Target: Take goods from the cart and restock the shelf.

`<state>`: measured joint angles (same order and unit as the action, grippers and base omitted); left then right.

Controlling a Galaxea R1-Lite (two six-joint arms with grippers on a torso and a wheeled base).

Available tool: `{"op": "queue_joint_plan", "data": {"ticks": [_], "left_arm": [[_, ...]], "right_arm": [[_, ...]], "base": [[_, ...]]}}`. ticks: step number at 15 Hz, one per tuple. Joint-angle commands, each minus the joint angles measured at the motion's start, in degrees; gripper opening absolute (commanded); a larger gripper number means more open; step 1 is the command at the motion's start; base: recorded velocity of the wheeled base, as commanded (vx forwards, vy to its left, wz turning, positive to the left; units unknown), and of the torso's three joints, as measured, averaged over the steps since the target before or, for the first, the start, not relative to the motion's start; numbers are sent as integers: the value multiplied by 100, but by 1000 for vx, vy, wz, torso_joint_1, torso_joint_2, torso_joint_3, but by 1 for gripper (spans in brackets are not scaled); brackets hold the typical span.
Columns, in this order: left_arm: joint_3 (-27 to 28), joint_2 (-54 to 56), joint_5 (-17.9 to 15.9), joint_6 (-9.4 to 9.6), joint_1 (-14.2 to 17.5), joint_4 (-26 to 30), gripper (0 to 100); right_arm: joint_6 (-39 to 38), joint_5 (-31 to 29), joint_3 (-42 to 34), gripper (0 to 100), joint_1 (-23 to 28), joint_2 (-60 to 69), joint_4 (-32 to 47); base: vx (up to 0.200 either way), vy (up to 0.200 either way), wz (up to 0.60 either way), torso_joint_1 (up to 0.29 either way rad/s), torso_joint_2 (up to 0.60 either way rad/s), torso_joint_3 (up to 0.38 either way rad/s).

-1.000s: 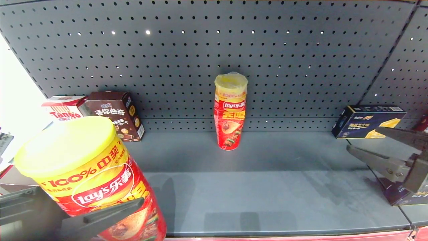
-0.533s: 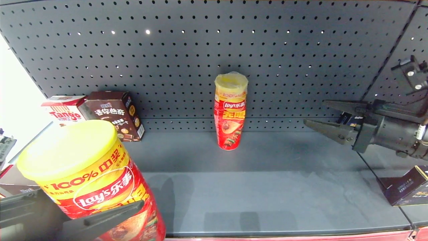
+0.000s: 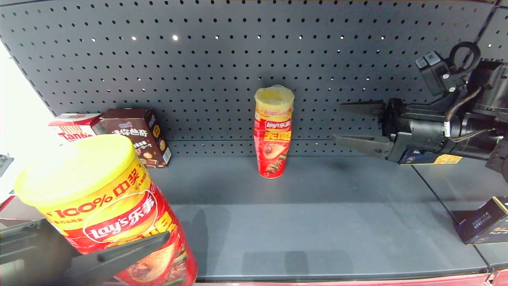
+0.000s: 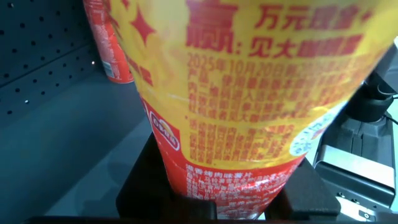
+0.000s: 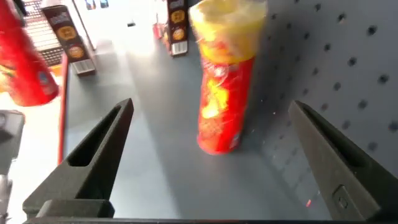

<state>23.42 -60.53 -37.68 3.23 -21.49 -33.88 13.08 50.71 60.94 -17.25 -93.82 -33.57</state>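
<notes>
Head view: the left gripper (image 3: 95,242) clamps a chip can (image 3: 99,198), not yet shelved; a second can (image 3: 274,135) stands on the shelf (image 3: 317,222) ahead of the right gripper (image 3: 340,121), spread wide and empty.

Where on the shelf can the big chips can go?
Bare shelf lies between the brown box and the standing can, and along the front. Right of the standing can is bare too, but the open right gripper hovers there, a blue box beyond it.
</notes>
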Motion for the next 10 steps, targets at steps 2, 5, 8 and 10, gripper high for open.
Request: {"op": "queue_joint_plan", "data": {"ticks": [2, 5, 8, 10], "left_arm": [[-4, -3, -2, 2, -4, -5, 0], [14, -29, -2, 2, -4, -14, 0], [5, -12, 6, 2, 5, -5, 0], [-39, -12, -2, 2, 5, -5, 0]], "right_arm": [[2, 26, 322, 100, 11, -532, -79], [2, 9, 533, 100, -50, -849, -79], [2, -9, 770, 100, -191, -1209, -88], [2, -9, 893, 100, -297, -1429, -97]], "base": [[0, 0, 0, 0, 0, 0], [0, 0, 0, 0, 0, 0], [0, 0, 0, 0, 0, 0], [0, 0, 0, 0, 0, 0]]}}
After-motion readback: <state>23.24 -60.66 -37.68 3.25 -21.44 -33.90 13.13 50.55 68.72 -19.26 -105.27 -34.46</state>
